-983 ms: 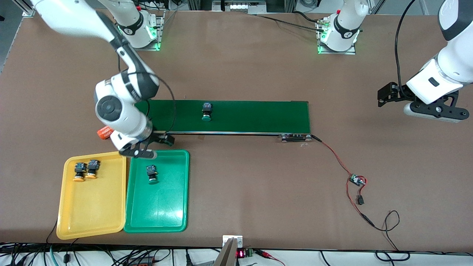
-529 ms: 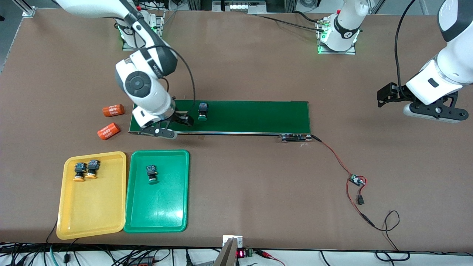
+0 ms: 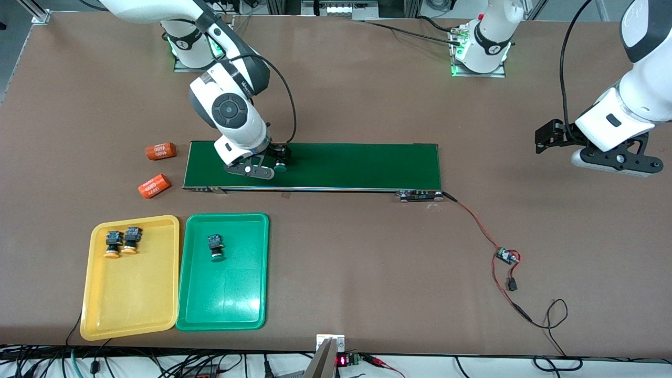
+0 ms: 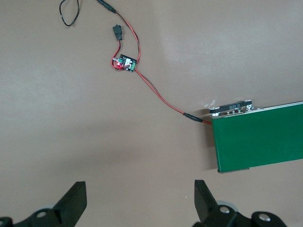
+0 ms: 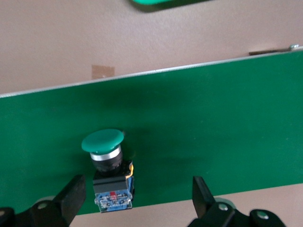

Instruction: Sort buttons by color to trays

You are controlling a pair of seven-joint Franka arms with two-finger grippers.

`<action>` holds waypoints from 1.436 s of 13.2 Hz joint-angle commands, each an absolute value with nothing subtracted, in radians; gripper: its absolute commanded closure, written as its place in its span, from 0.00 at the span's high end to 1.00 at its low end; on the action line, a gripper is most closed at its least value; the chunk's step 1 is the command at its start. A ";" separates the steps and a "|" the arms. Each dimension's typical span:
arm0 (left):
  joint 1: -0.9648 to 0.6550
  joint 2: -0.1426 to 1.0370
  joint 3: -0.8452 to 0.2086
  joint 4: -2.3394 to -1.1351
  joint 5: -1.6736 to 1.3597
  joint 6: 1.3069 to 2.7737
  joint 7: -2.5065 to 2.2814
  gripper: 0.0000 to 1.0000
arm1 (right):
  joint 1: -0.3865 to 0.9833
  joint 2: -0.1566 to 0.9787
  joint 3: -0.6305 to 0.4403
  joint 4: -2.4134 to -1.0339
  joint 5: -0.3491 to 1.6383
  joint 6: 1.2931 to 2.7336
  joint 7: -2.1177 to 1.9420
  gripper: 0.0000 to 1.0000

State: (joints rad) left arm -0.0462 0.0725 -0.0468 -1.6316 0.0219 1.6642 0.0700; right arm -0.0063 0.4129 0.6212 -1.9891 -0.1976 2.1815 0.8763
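Green-capped button (image 5: 108,170) on conveyor belt (image 3: 357,165), right gripper (image 3: 265,167) over it, fingers spread
Other green button (image 3: 215,247) in green tray (image 3: 231,310); two yellow-capped buttons (image 3: 121,242) in yellow tray (image 3: 131,304). Left gripper (image 4: 139,203) waits spread over bare table

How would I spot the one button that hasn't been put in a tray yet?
Find the long dark-green conveyor belt across the middle of the table, then its end toward the right arm, where the open right gripper hangs just over it. The green-capped button lies there on the belt. The other three buttons, two orange-capped and one green-capped, already sit in the yellow tray and green tray.
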 commanded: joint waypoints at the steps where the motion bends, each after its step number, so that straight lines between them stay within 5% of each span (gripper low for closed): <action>1: -0.052 0.086 -0.049 -1.597 0.052 1.658 0.061 1.00 | -0.002 0.417 0.627 -2.000 -0.195 2.191 0.874 1.00; 6: -0.052 0.103 -0.051 -1.574 0.055 1.658 0.061 1.00 | -0.002 0.442 0.627 -2.002 -0.199 2.207 0.873 0.98; 14: -0.052 0.101 -0.052 -1.568 0.055 1.657 0.063 1.00 | -0.024 0.454 0.620 -2.006 -0.213 2.200 0.799 0.32; 19: -0.052 0.104 -0.052 -1.568 0.057 1.657 0.061 1.00 | -0.051 0.446 0.617 -1.867 -0.225 2.149 0.698 0.24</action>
